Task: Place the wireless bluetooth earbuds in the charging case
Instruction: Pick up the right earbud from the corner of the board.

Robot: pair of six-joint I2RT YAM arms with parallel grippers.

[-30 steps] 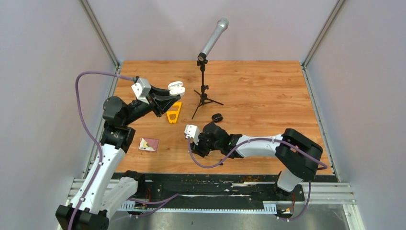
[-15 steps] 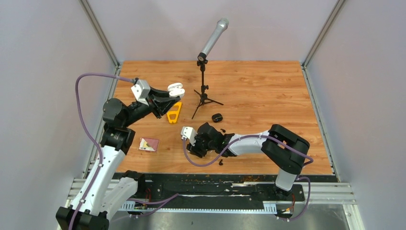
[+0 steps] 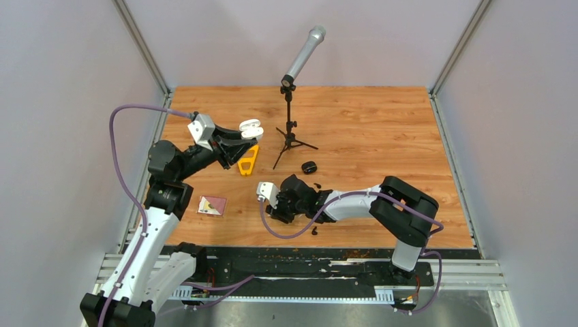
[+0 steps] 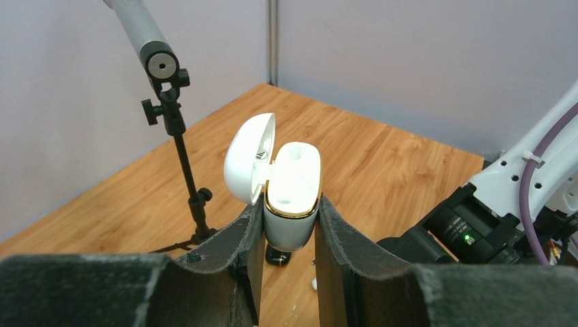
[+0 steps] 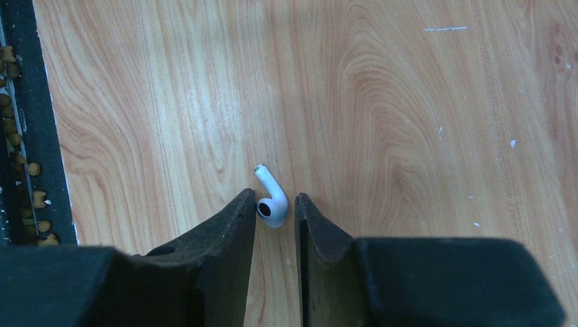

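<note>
My left gripper [image 4: 290, 208] is shut on a white charging case [image 4: 293, 184] and holds it upright above the table, lid swung open; from above the case [image 3: 251, 127] shows at the left rear. A white earbud [image 5: 272, 202] with a short stem lies on the wood. My right gripper [image 5: 274, 204] is low over it with the earbud's head between the fingertips. The left finger touches it and a thin gap remains at the right finger, so the jaws are open. In the top view the right gripper [image 3: 277, 214] points down near the table's front middle.
A black case [image 3: 309, 167] sits behind the right wrist. Small dark pieces [image 3: 314, 230] lie by the right forearm. A microphone on a tripod [image 3: 292, 139] stands at the rear centre, with a yellow tool [image 3: 248, 160] and a small card [image 3: 212, 205] at the left. A black rail [image 5: 20, 136] runs along the front edge.
The right arm has shifted a little left and lower, and its jaws have narrowed around the white earbud. The left arm and the case have barely moved.
</note>
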